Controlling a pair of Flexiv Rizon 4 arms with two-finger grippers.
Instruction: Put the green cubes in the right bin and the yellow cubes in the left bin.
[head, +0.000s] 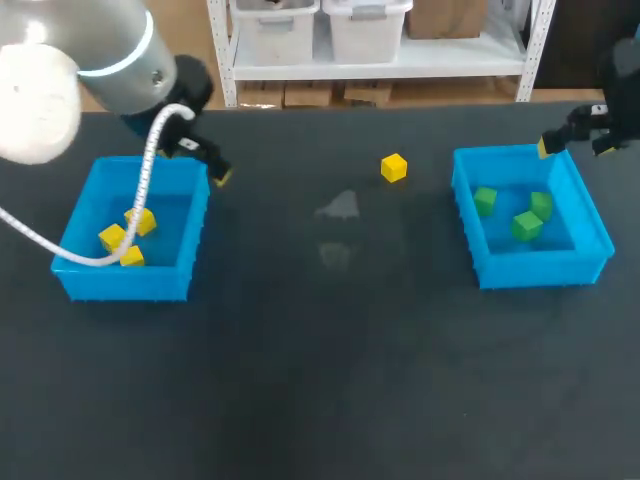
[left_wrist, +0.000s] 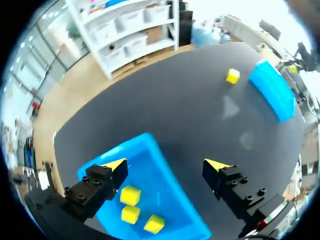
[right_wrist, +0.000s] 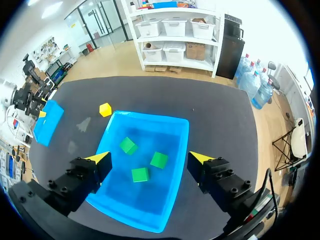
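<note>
the dark matte table (head: 320, 380) shows two faint pale patches near its middle. one yellow cube (head: 394, 167) sits alone on it toward the far side, nearer the right bin (head: 540, 268), small, bright and slightly turned. the blue left bin (head: 125, 285) holds three yellow cubes (head: 132, 257). the right bin holds three green cubes (head: 526, 226). the left gripper (left_wrist: 166, 164) hangs over the left bin's rim, fingers spread wide and empty. the right gripper (right_wrist: 150, 158) hangs above the right bin, likewise spread, gripping nothing.

Even overhead light, soft shadows

The dark table (head: 320, 380) shows two pale sheen patches mid-surface. The left arm's white shell (head: 35, 105) glares, and both wrist views bleach out at their far edges.
</note>
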